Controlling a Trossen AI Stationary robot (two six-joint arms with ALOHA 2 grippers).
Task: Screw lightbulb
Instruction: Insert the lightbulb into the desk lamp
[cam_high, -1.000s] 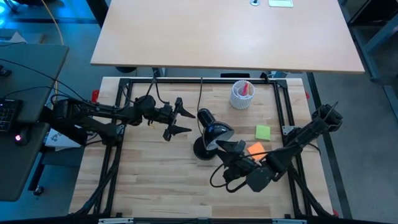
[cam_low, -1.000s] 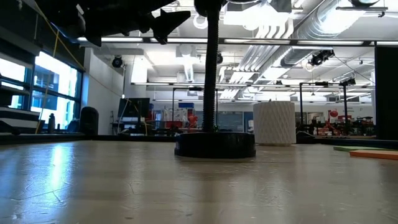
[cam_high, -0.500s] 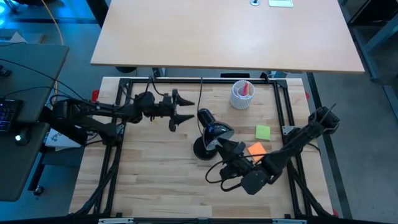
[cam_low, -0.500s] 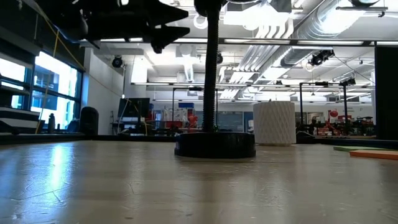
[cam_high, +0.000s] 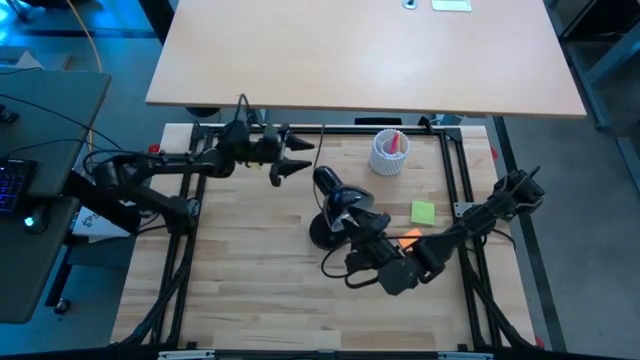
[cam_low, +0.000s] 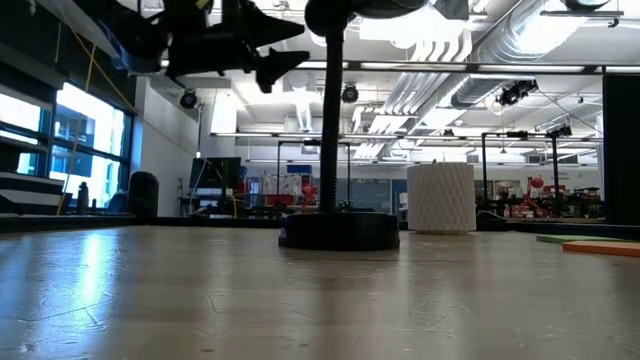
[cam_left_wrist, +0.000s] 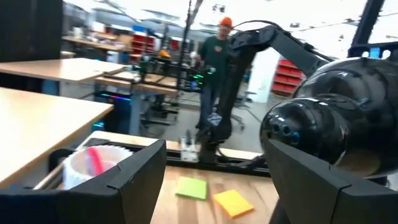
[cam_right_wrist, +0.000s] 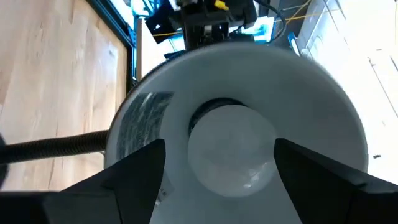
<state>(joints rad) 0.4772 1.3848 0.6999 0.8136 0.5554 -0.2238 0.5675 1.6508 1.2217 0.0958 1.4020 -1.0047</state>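
A black desk lamp stands mid-table on its round base (cam_high: 320, 236), with its shade (cam_high: 340, 200) facing the near right. The white frosted lightbulb (cam_right_wrist: 231, 148) sits in the socket at the middle of the shade's white inside (cam_right_wrist: 323, 106). My right gripper (cam_right_wrist: 221, 149) is open and points level into the shade, one finger on each side of the bulb. My left gripper (cam_high: 298, 155) hangs open in the air by the far edge, left of the lamp. It points past the shade's black back (cam_left_wrist: 323, 127). My right gripper comes level at the lightbulb from the table's near right, with a fingertip (cam_right_wrist: 155, 155) standing beside each flank of the glass. Whether either finger touches the bulb or the shade, I cannot tell. My left gripper touches nothing.
A white ribbed cup (cam_high: 388, 152) holding something red stands at the far right. A green note (cam_high: 423, 212) and an orange note (cam_left_wrist: 233, 202) lie right of the lamp. The lamp's cord (cam_high: 335, 272) runs to the far edge. A person stands in the room beyond the table.
My left gripper has swung toward the far edge and a little right, rolling somewhat and staying open. My right gripper has crept left toward the shade, still open. The lamp's stem and base have shifted slightly to the left.
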